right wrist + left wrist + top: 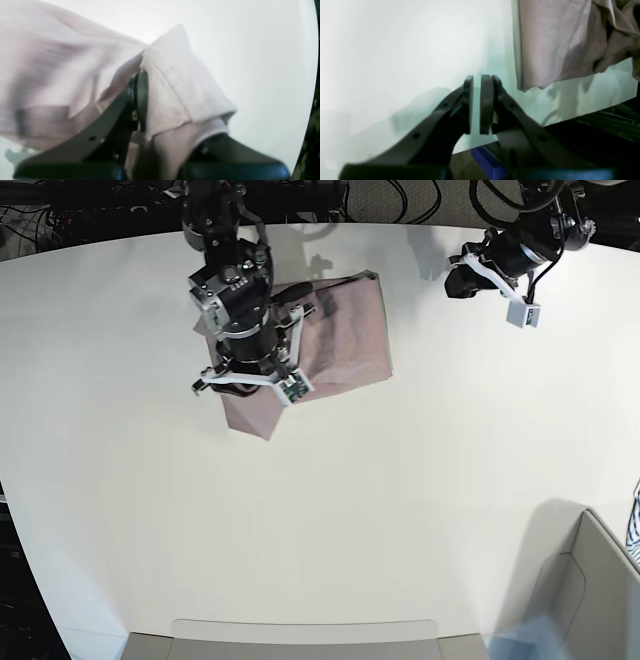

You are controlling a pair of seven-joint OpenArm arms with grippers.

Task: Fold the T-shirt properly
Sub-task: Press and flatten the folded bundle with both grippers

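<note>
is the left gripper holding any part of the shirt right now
No, the left gripper has nothing between its nearly closed fingers and hovers over bare table, apart from the shirt.

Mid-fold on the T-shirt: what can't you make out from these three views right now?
- Base view: the right gripper and the T-shirt beneath it are hidden by the arm.
- Right wrist view: cloth covers one finger; the shirt's left part is motion-blurred.
- Left wrist view: the shirt is cut off by the top and right edges.

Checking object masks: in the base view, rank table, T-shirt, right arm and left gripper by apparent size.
1. table
2. T-shirt and right arm: look alike; the arm hides part of the shirt and sits nearer the camera, so unranked
3. left gripper
</note>
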